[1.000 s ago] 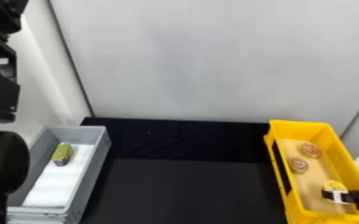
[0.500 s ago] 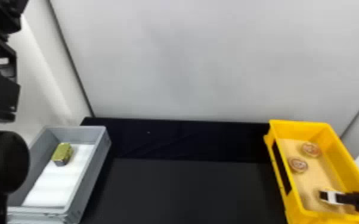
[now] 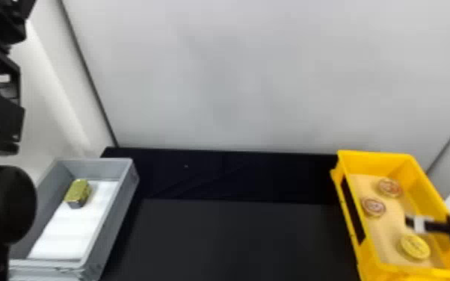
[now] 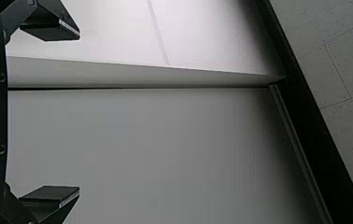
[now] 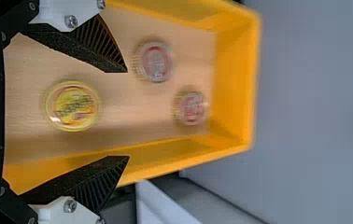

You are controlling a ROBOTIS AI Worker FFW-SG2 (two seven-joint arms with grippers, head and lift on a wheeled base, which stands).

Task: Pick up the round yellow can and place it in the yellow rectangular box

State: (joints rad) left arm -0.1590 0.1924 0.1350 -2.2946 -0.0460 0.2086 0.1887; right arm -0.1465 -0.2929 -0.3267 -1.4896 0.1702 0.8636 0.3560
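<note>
Colour marks out the round yellow can (image 3: 415, 247): its flat disc of a top is bright yellow with a raised rim, a thin red ring inside it, dark slanting print across the middle and a reddish patch. It lies, top up, on the light tan floor of the yellow rectangular box (image 3: 375, 157), at the near end. Farther back in the same box are two round cans with red-and-pale tops (image 3: 373, 207), apart from each other.

The black right gripper (image 3: 422, 224) is over the box, near the yellow can. In the right wrist view its jaws stand wide apart and hold nothing; their ribbed outer sides taper to points.

The black left arm (image 3: 2, 205) is at the head view's left edge; in the left wrist view its jaws are spread wide, gripping nothing.

On the black table (image 3: 250, 239), the grey plastic box (image 3: 102, 170) at the left holds a gold-topped, dark-sided block (image 3: 78, 192) on a white lining.
</note>
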